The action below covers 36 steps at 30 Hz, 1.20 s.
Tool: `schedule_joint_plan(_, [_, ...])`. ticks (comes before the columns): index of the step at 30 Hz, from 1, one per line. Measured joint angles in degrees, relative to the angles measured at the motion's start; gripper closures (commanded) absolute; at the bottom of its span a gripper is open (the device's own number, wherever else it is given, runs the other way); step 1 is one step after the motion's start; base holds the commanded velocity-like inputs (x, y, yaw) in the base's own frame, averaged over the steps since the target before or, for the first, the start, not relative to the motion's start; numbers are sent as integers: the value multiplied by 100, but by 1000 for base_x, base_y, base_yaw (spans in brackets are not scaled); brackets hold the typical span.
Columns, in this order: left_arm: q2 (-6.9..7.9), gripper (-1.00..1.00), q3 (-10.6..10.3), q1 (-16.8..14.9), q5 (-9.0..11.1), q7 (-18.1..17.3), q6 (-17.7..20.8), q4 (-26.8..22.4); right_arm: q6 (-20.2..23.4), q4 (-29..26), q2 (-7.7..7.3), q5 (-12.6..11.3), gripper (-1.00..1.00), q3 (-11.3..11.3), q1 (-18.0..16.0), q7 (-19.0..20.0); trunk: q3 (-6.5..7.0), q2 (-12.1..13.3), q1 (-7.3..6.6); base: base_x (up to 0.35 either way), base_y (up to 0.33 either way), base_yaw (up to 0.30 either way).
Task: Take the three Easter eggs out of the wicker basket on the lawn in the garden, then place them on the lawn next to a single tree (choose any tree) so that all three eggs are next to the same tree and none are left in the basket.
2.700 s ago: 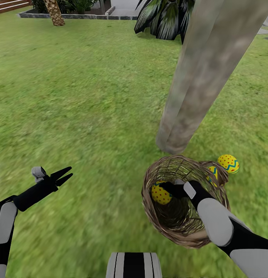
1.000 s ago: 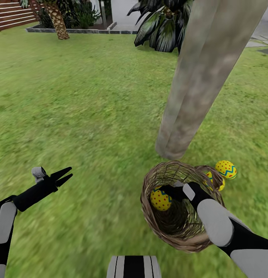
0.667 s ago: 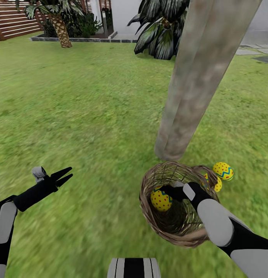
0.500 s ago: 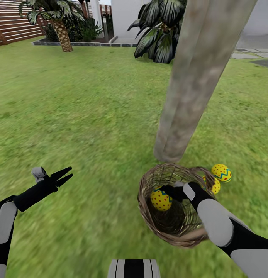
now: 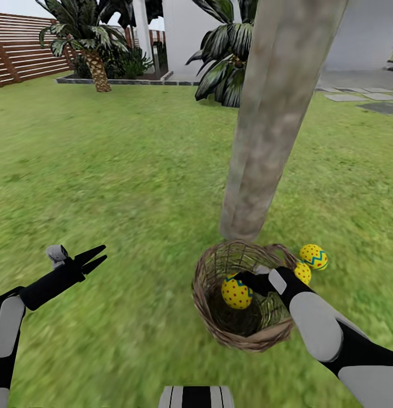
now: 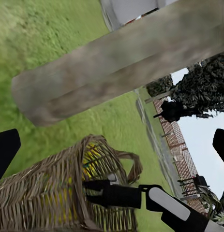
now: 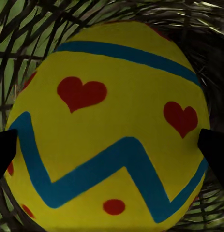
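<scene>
While inside wicker basket (image 5: 219, 328), right pincer (image 5: 246, 281) grips Easter egg (image 5: 235, 293)

One yellow Easter egg (image 5: 236, 292) sits gripped at the right tool (image 5: 246, 281) tip inside the wicker basket (image 5: 210, 317); two eggs (image 5: 313, 256) lie beyond it on the lawn (image 5: 123, 170) beside the tree (image 5: 270, 119).

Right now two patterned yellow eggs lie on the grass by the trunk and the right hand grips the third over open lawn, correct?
Not over open lawn: the head view shows the right hand holding the third yellow egg inside the brown wicker basket. Two yellow eggs do lie by the grey-brown trunk.
</scene>
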Motion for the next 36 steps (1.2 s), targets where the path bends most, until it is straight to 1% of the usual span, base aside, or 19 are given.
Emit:
schedule_joint_plan(5, [0, -100, 5, 0, 5, 1, 3, -2, -3, -1, -7, 0, 100, 0, 0, 10, 111, 7, -14, -12, -13, 0])
schedule_joint_plan(9, [0, -100, 3, 0, -2, 1, 3, -1, -2, -1, -14, 0, 100, 0, 0, 10, 199, 12, -23, -173, -61, 0])
schedule_joint_plan(20, [0, -100, 5, 0, 5, 1, 3, 5, 3, -1, -14, 0, 100, 0, 0, 11, 443, 28, -53, -52, -15, 0])
schedule_joint_plan(25, [0, -100, 5, -1, 3, 1, 1, 6, 6, -1, -14, 0, 100, 0, 0, 11, 533, 227, -163, -2, -1, 0])
schedule_joint_plan(29, [0, -100, 5, 0, 5, 1, 1, 7, 6, -1, -14, -1, 100, 0, 0, 11, 605, 388, -249, -165, 0, 0])
schedule_joint_plan(36, [-1, -100, 6, 0, 5, 1, 3, 7, 22, -1, -7, -13, 100, -1, 0, 12, 731, 669, -404, -6, 0, 0])
